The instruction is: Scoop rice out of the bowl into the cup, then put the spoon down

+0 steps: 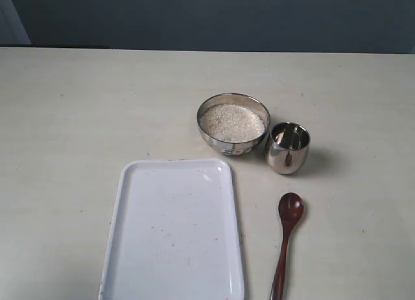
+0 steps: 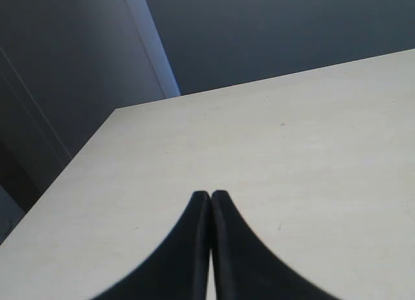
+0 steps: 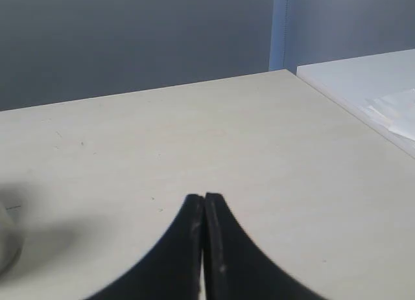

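Nothing started; spoon [image 1: 284, 247] lies untouched; rice [image 1: 232, 122] fills the bowl [image 1: 219, 143]; left end effector [image 2: 211, 195] and right end effector [image 3: 204, 197] are pressed together, empty.

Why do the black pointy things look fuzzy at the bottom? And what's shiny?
Left wrist view: the left gripper probably sits very close to the camera, so its edges blur low down; right wrist view: the same for the right gripper; exterior view: the bowl and cup gleam with reflections, and the cup casts a soft shadow.
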Controlling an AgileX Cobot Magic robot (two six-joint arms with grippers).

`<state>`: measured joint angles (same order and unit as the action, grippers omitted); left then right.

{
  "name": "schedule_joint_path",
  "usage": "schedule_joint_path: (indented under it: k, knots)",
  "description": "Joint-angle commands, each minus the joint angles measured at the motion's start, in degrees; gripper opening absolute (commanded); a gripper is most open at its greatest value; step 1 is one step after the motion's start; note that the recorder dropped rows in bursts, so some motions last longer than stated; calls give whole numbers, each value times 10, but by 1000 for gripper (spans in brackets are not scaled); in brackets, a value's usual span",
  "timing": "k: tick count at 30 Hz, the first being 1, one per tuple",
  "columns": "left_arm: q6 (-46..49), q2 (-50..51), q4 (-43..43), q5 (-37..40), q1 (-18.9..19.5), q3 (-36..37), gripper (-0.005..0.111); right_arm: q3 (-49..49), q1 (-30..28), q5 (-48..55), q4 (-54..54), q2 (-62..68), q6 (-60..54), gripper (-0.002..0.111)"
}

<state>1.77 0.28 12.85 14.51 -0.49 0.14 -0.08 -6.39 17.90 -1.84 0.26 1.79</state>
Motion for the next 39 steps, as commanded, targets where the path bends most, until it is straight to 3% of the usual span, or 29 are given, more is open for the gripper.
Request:
schedule_joint_path:
  k: [1, 9, 12, 17, 21, 39]
  knots:
    - [-3, -3, 0, -6, 4, -1, 1, 1, 2, -5, 0, -3, -2, 0]
    - [-3, -3, 0, -6, 4, -1, 1, 1, 2, -5, 23, -3, -2, 0]
    - [-3, -3, 0, -6, 4, -1, 1, 1, 2, -58, 23, -3, 4, 0]
    - [-3, -3, 0, -6, 4, -1, 1, 1, 2, -202, -275, -3, 135, 0]
    - [-3, -3, 0, -6, 4, -1, 1, 1, 2, -194, -428, -3, 150, 0]
    - [-3, -3, 0, -6, 4, -1, 1, 1, 2, -297, -439, -3, 150, 0]
